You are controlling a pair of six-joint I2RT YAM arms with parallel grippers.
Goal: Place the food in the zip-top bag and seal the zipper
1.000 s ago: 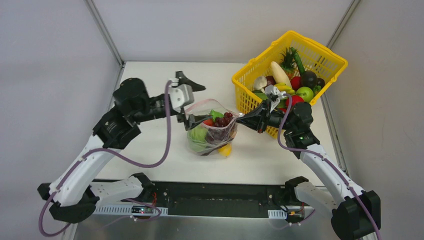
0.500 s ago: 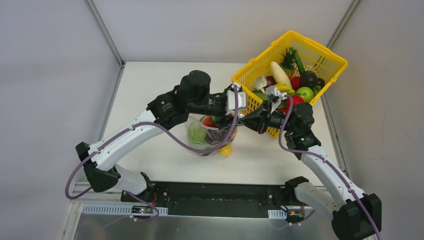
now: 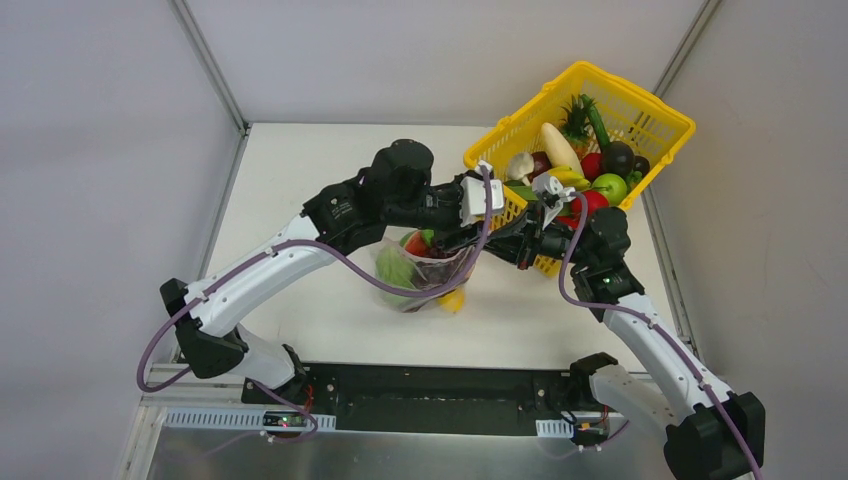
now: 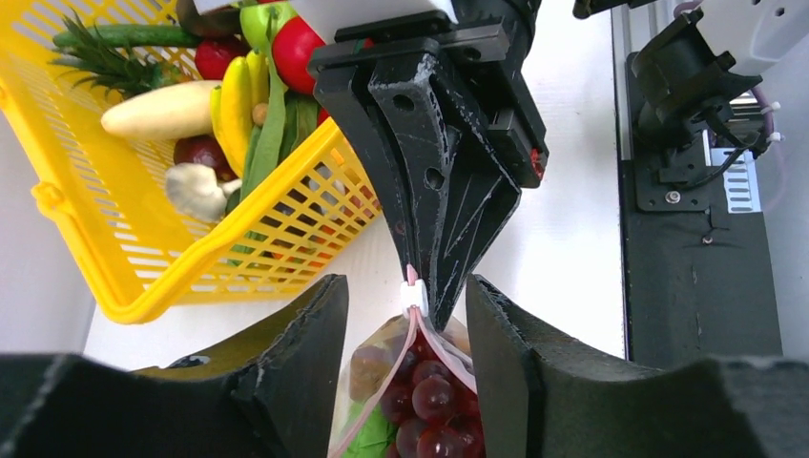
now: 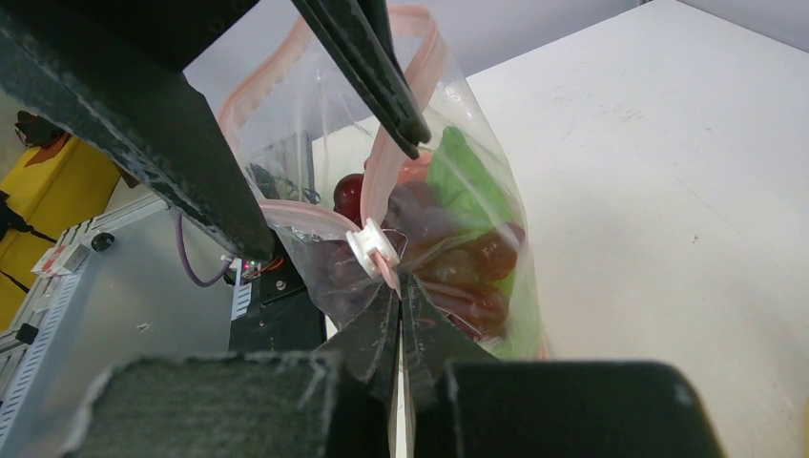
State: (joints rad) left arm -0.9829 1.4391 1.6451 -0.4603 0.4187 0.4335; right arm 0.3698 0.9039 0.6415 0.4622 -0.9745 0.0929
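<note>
The clear zip-top bag (image 3: 420, 275) stands mid-table holding a green cabbage (image 3: 393, 268), purple grapes (image 4: 431, 405) and a red piece. Its pink zipper (image 5: 382, 172) gapes open, with the white slider (image 4: 413, 296) at the right end. My right gripper (image 3: 480, 238) is shut on the bag's corner just beyond the slider, as the right wrist view (image 5: 396, 284) shows. My left gripper (image 4: 405, 288) is open, one finger on each side of the slider and zipper end, not touching them. A yellow fruit (image 3: 452, 298) lies at the bag's lower right; I cannot tell whether it is inside.
The yellow lattice basket (image 3: 580, 78) stands at the back right, tilted, with several toy fruits and vegetables in it. It lies close behind both grippers, as the left wrist view (image 4: 143, 286) shows. The enclosure walls rise at the left, back and right.
My left arm has swung from the bag's left side across to its right end, and its open fingers now straddle the slider. The right gripper has kept its hold on the corner.
</note>
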